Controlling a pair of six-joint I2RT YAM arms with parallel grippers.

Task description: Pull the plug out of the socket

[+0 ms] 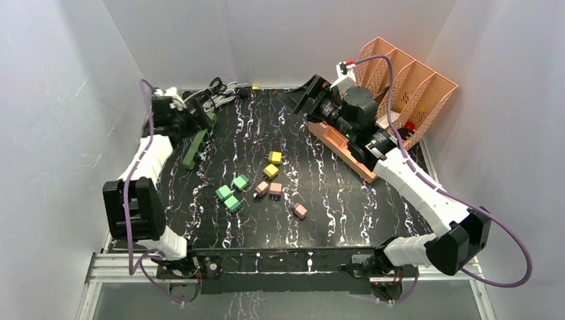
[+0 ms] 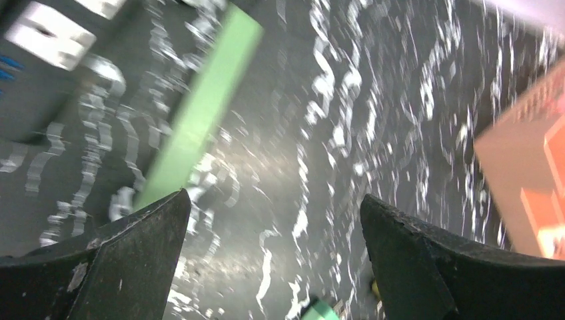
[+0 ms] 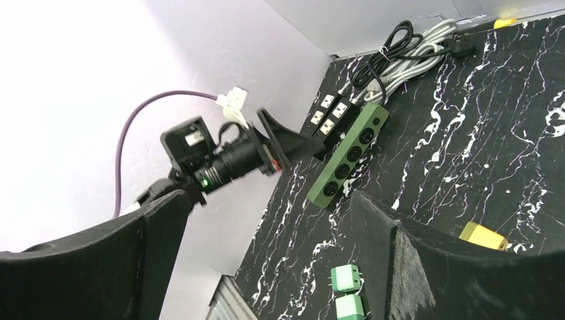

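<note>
Lying near left fingers [image 2: 126, 260]: socket strip [image 2: 200, 113]

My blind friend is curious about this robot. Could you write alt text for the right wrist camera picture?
A long green plastic power strip lies on the black white-veined table, framed between the right end effector's two open black fingers. The left arm's end effector hangs near it, and two small green plugs and a yellow plug lie closer.
</note>
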